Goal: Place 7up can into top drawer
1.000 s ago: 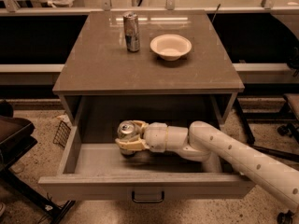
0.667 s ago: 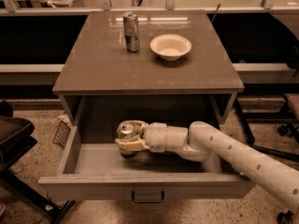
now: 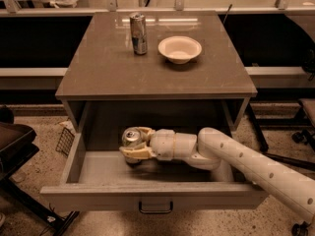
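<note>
The top drawer (image 3: 93,193) is pulled open below the brown cabinet top, its small dark handle (image 3: 155,210) at the front centre. My gripper (image 3: 133,142) reaches into the drawer from the right and is opening around the 7up can (image 3: 131,136). The can stands upright with its silver top showing, low inside the drawer, left of centre. I cannot tell whether its base touches the drawer floor. My white arm (image 3: 246,163) crosses the drawer's right front corner.
A taller slim silver can (image 3: 139,33) and a white bowl (image 3: 179,48) stand on the cabinet top (image 3: 108,68). A dark chair (image 3: 15,141) is at the left. Chair legs and castors (image 3: 295,136) are at the right. A counter runs along the back.
</note>
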You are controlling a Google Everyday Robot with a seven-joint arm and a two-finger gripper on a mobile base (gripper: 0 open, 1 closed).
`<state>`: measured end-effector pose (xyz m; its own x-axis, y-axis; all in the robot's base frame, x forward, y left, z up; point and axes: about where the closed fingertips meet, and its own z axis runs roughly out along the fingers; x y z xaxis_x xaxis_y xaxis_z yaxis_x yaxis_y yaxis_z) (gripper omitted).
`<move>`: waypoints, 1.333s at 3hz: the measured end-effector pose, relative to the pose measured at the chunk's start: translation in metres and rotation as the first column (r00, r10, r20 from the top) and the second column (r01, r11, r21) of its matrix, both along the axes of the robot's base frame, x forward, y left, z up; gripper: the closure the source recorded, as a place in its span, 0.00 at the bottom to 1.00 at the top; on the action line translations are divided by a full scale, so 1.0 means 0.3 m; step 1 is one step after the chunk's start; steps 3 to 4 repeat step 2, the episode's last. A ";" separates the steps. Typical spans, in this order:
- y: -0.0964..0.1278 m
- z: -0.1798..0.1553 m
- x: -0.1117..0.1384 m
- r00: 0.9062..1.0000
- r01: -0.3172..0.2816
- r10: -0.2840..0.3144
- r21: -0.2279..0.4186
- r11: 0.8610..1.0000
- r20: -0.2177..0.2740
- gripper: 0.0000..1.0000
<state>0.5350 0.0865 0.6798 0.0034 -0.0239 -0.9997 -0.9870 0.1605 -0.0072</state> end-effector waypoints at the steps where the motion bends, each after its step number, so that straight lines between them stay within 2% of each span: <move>1: 0.009 0.003 -0.003 1.000 -0.005 0.005 0.001 1.000 0.001 0.00; 4: 0.011 0.003 -0.004 1.000 -0.006 0.006 0.001 1.000 0.001 0.00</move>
